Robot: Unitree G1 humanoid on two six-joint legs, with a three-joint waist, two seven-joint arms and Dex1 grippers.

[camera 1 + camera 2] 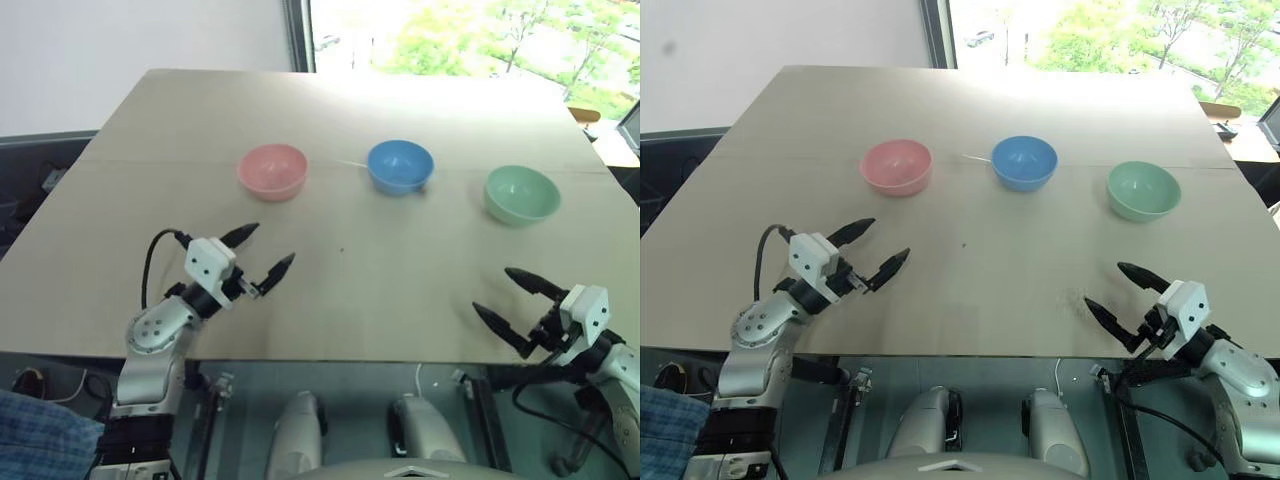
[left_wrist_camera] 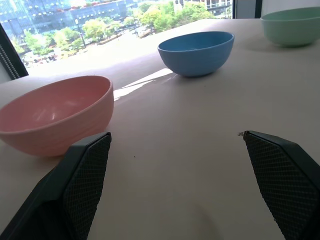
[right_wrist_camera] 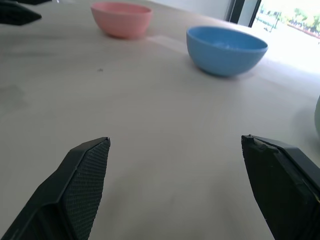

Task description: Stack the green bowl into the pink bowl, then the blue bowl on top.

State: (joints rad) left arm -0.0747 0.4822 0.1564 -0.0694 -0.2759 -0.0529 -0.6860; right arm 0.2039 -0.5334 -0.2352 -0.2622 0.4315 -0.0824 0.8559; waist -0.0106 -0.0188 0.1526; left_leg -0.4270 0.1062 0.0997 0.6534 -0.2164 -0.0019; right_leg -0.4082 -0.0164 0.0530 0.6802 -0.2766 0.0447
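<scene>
On matte table (image 1: 350, 270), smooth round bowls.

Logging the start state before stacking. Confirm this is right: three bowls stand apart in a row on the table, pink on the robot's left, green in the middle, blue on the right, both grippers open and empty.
One error: the blue bowl is in the middle and the green bowl on the right, as the left eye view shows. The pink bowl is on the left, and the left gripper and right gripper are open and empty.

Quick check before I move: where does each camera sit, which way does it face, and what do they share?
Head stereo pair: looks forward and down over the table, both arms, the open left gripper and open right gripper.
Left wrist: along its own fingers toward the pink bowl.
Right wrist: along its own fingers toward the blue bowl.
Shared: pink, blue and green bowl.
</scene>
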